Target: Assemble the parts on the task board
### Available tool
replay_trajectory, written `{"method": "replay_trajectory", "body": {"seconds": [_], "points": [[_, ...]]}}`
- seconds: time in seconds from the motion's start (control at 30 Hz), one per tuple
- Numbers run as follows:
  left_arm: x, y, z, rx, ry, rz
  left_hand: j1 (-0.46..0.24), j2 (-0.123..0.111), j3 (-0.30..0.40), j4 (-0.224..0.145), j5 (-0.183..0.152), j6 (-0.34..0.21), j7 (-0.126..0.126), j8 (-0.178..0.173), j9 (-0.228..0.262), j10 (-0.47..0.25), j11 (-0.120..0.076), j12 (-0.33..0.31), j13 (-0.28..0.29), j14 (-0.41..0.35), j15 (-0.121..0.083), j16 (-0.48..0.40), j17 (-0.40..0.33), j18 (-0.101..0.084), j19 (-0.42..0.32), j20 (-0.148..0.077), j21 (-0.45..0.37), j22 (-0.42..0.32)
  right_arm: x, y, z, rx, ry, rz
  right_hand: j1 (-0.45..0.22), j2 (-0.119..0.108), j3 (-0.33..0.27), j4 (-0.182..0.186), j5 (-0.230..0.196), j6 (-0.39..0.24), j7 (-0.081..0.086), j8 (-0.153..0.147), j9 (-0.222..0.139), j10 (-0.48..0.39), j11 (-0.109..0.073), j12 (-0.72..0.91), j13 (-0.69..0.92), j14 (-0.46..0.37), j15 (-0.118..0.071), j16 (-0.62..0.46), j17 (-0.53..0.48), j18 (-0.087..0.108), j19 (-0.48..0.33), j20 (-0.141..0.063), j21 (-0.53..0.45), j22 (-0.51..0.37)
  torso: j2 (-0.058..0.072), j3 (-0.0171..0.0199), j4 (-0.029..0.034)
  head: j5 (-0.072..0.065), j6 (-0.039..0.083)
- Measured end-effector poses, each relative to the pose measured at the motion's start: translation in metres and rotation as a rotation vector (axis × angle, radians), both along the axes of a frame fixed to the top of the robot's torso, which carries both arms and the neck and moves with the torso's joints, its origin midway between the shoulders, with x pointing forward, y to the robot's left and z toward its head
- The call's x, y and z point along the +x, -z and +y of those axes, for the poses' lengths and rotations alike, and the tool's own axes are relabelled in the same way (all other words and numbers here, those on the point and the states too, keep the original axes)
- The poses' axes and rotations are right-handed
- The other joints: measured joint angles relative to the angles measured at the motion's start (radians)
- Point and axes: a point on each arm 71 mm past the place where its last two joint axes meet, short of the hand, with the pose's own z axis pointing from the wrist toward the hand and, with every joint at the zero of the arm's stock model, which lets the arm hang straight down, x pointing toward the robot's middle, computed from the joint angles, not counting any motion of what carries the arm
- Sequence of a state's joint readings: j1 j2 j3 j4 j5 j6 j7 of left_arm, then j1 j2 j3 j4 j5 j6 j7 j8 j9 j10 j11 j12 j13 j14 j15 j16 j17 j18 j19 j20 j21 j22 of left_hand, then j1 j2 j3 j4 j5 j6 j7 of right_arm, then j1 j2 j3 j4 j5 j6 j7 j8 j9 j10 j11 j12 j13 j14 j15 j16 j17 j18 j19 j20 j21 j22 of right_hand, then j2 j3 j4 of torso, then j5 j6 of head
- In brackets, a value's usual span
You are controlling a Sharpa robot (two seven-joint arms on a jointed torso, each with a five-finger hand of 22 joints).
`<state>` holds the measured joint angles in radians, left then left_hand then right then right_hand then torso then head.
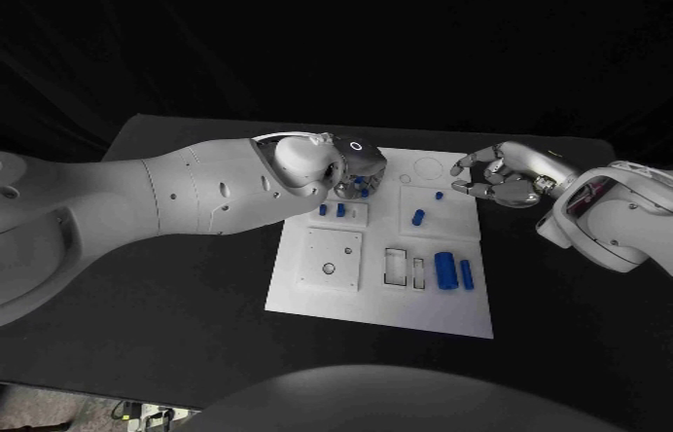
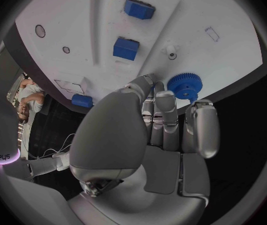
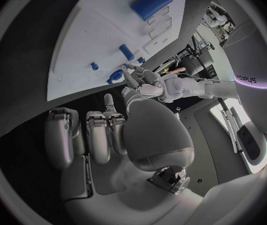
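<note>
The white task board [image 1: 316,296] lies in the middle of the black table. My left hand [image 1: 343,164] hovers over its far left corner, and its fingertips [image 2: 165,99] close round a blue gear [image 2: 183,86] that sits at the board's edge; the gear [image 3: 116,76] also shows in the right wrist view. Two blue square blocks [image 2: 126,48] stand in the board just nearer to me. My right hand [image 1: 494,176] hangs by the far right edge of the board with its fingers loosely curled, holding nothing.
A large blue cylinder [image 1: 444,270] and a thinner one [image 1: 466,273] lie near the board's right side, beside two narrow slots [image 1: 397,265]. A blue peg [image 1: 418,218] lies mid-board. A square plate with a hole [image 1: 333,257] sits at the left.
</note>
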<state>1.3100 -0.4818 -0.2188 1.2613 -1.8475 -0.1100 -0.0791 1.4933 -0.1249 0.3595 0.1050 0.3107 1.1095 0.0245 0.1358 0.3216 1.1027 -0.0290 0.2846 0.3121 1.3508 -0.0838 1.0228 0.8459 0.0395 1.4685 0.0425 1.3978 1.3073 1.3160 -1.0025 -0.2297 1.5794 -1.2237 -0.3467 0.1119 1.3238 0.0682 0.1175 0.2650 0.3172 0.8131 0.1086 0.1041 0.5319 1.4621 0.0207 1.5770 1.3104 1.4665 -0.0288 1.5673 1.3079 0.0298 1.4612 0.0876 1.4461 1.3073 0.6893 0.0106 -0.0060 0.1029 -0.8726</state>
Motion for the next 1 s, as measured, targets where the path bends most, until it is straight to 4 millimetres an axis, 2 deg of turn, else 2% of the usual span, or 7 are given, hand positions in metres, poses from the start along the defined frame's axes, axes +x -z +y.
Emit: {"method": "replay_trajectory", "body": {"seconds": [0.13, 0.3, 0.57, 0.7, 1.0], "points": [[-0.004, -0.002, 0.006, -0.017, 0.004, -0.007, -0.002, 0.002, -0.001, -0.001, 0.000, 0.000, 0.000, 0.000, 0.000, 0.003, 0.003, 0.000, -0.002, 0.000, 0.000, 0.000, -0.004, 0.000, 0.000, 0.000, 0.000, 0.000, 0.000, 0.000, -0.001, -0.001, 0.002, 0.000, 0.000, 0.000, 0.000, 0.000, 0.000, 0.000, 0.000, 0.000, 0.000, 0.000, 0.000, 0.000, 0.000, 0.000, 0.000, 0.000, 0.000, 0.000, 0.000, 0.000, 0.000, 0.000, 0.000, 0.0000, 0.0000, -0.004, 0.000], [-0.007, -0.010, 0.015, -0.033, 0.005, -0.022, -0.006, 0.006, -0.001, -0.001, 0.000, 0.003, 0.004, 0.002, 0.000, 0.009, -0.002, 0.000, -0.005, 0.000, 0.000, 0.000, -0.009, 0.000, 0.000, 0.000, 0.000, 0.000, 0.000, 0.000, -0.001, -0.001, 0.003, 0.001, 0.000, 0.000, 0.000, 0.000, 0.000, 0.000, 0.000, 0.000, 0.000, 0.000, 0.000, 0.000, 0.000, 0.000, 0.000, 0.000, 0.000, 0.000, 0.000, 0.000, -0.004, 0.001, -0.001, 0.0004, 0.0002, -0.005, 0.000], [-0.006, -0.045, 0.038, -0.047, -0.008, -0.079, -0.008, 0.006, -0.003, -0.003, -0.001, 0.004, 0.004, 0.003, 0.000, 0.009, -0.002, 0.000, -0.010, 0.000, 0.000, -0.004, -0.019, 0.000, 0.000, 0.000, -0.005, 0.000, 0.000, 0.001, -0.002, -0.003, 0.005, 0.004, 0.000, 0.000, 0.000, 0.000, 0.000, 0.000, 0.000, 0.000, 0.000, 0.000, 0.000, 0.000, 0.000, 0.000, 0.000, 0.000, 0.000, 0.000, 0.000, 0.000, -0.004, 0.001, -0.001, 0.0007, 0.0005, -0.004, 0.000], [-0.007, -0.055, 0.050, -0.044, -0.027, -0.091, -0.014, 0.000, -0.007, 0.001, -0.007, 0.004, 0.004, 0.003, -0.001, 0.009, -0.002, 0.000, -0.014, 0.000, 0.000, -0.005, -0.019, 0.000, 0.000, 0.000, -0.006, 0.000, 0.000, 0.002, -0.002, -0.005, 0.006, 0.006, 0.000, 0.000, 0.000, 0.000, 0.000, 0.000, 0.000, 0.000, 0.000, 0.000, 0.000, 0.000, 0.000, 0.000, 0.000, 0.000, 0.000, 0.000, 0.000, 0.000, -0.004, 0.001, -0.002, 0.0011, 0.0009, -0.003, 0.000], [-0.008, -0.057, 0.071, -0.025, -0.077, -0.078, -0.018, 0.004, -0.007, 0.001, -0.016, 0.000, 0.000, 0.003, -0.004, 0.012, -0.005, -0.006, -0.017, 0.000, 0.000, -0.005, -0.022, 0.000, 0.000, 0.000, -0.006, 0.000, 0.000, 0.003, -0.002, -0.007, 0.008, 0.013, 0.000, 0.000, 0.000, 0.000, 0.000, 0.000, 0.000, 0.000, 0.000, 0.000, 0.000, 0.000, 0.000, 0.000, 0.000, 0.000, 0.000, 0.000, 0.000, 0.000, -0.004, 0.001, 0.000, -0.0003, 0.0002, -0.002, 0.000]]}}
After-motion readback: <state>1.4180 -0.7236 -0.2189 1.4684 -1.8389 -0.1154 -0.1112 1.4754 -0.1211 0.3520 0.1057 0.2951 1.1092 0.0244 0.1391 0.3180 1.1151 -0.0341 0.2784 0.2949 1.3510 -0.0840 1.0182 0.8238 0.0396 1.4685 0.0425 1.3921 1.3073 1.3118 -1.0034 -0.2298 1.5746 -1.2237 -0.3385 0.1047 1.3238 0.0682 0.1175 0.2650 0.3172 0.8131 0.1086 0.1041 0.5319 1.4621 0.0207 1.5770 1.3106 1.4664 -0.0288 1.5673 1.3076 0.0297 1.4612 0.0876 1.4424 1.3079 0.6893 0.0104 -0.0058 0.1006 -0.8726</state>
